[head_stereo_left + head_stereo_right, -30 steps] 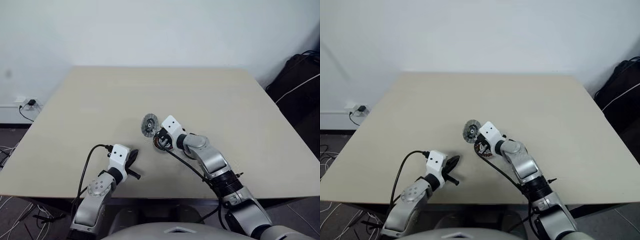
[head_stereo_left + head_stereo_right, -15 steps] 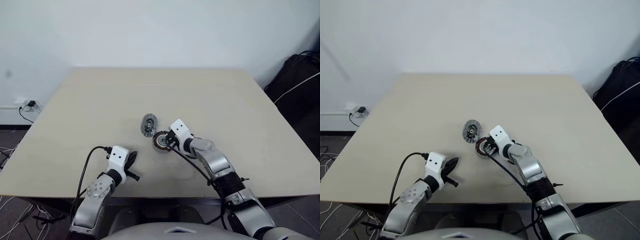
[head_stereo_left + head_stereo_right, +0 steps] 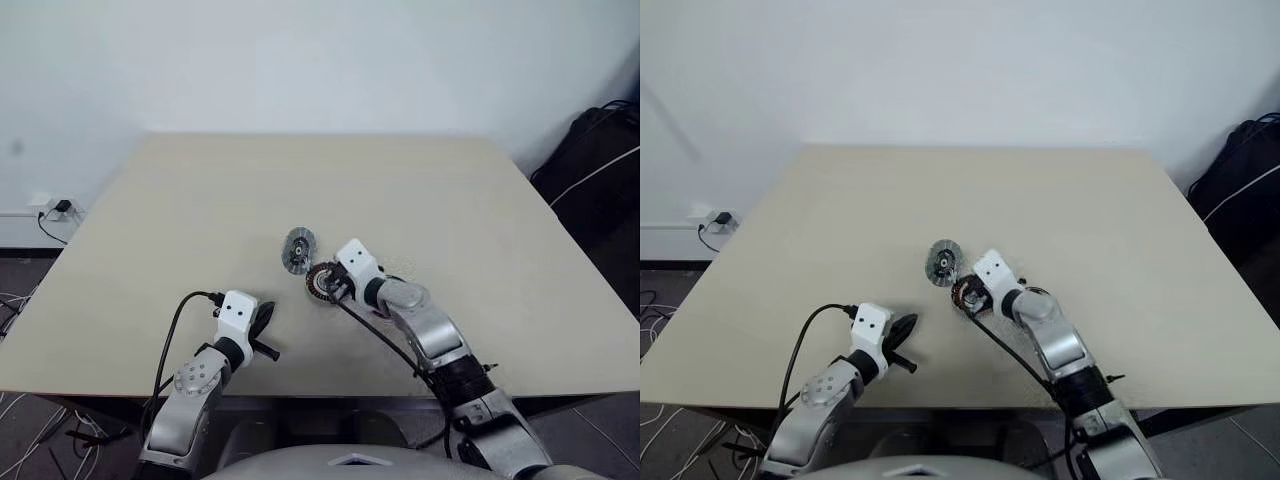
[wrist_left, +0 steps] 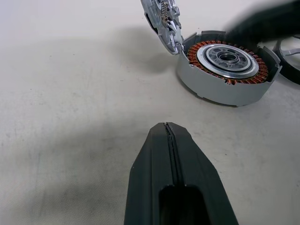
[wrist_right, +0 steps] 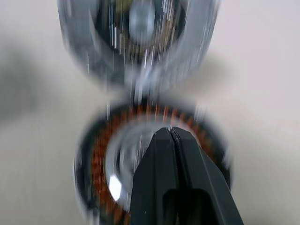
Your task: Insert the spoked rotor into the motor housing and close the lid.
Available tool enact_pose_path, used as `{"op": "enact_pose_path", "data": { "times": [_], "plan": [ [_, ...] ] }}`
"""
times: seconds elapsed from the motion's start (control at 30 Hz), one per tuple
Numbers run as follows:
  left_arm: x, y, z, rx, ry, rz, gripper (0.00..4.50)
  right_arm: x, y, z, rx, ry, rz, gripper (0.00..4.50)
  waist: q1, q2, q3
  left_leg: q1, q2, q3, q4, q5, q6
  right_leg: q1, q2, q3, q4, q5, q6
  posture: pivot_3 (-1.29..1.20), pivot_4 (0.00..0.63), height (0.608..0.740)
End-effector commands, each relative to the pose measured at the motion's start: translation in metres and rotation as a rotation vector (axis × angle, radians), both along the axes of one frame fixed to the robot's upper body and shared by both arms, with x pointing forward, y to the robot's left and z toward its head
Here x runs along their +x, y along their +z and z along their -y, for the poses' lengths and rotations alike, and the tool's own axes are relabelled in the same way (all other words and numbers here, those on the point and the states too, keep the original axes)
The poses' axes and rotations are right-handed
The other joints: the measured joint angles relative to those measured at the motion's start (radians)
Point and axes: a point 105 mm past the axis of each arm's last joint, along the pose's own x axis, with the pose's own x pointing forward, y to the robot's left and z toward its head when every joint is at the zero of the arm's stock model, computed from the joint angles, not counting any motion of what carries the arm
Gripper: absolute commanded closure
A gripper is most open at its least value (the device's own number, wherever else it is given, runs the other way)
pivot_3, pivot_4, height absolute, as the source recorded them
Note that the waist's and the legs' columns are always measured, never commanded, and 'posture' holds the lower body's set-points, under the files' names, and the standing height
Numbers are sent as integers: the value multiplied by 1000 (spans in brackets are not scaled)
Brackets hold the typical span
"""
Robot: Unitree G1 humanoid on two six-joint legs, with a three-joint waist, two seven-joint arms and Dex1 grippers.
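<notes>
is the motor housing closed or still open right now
Open. The motor housing shows its copper windings uncovered, and the lid stands tilted on edge against its rim, not seated on top.

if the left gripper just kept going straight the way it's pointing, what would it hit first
Probably the motor housing. The shut left gripper aims across bare table toward it, though it points slightly to one side, so it might clip the housing's near wall or the tilted lid leaning against it. Depth is hard to judge.
</notes>
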Motion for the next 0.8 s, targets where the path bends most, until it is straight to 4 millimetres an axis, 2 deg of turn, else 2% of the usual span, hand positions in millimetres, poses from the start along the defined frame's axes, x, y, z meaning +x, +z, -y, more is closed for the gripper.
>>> {"op": "enact_pose_path", "data": {
  "times": [0.03, 0.1, 0.2, 0.47, 0.53, 0.8],
  "plan": [
    [5, 15, 0, -7, -4, 60, 4500, -10, -15, 8, -47, 3, -40, 4434, -1, 0, -1, 0, 0, 0, 0, 0, 0, 0, 0, 0, 0, 0, 0, 0, 0, 740],
    [5, 15, 0, -6, -4, 59, 4500, -13, -15, 8, -39, 6, -48, 4434, 0, -1, -2, 2, 0, 0, 0, 0, 0, 2, 0, 0, 0, 0, 0, 0, 0, 740],
    [5, 15, 0, -5, -9, 57, 4500, -7, -6, 7, -15, -10, -12, 4434, 5, -1, -2, 2, 0, 0, 0, 0, 0, 2, 0, 0, 0, 0, 0, 0, 0, 740],
    [6, 15, 2, -8, -16, 58, 4500, 18, 43, -4, 92, -67, 153, 4434, 4, -1, 0, 1, 0, 0, 0, 0, 0, 1, 0, 0, 0, 0, 0, 0, 0, 740],
    [6, 15, 2, -8, -17, 57, 4500, 19, 44, -7, 91, -67, 160, 4434, 4, -1, 0, 0, 0, 0, 0, 0, 0, 0, 0, 0, 0, 0, 0, 0, 0, 740],
    [7, 15, 3, -9, -15, 60, 4500, 13, 27, -18, 47, -23, 112, 4434, 4, -1, 0, 0, 0, 0, 0, 0, 0, 0, 0, 0, 0, 0, 0, 0, 0, 740]
  ]
}}
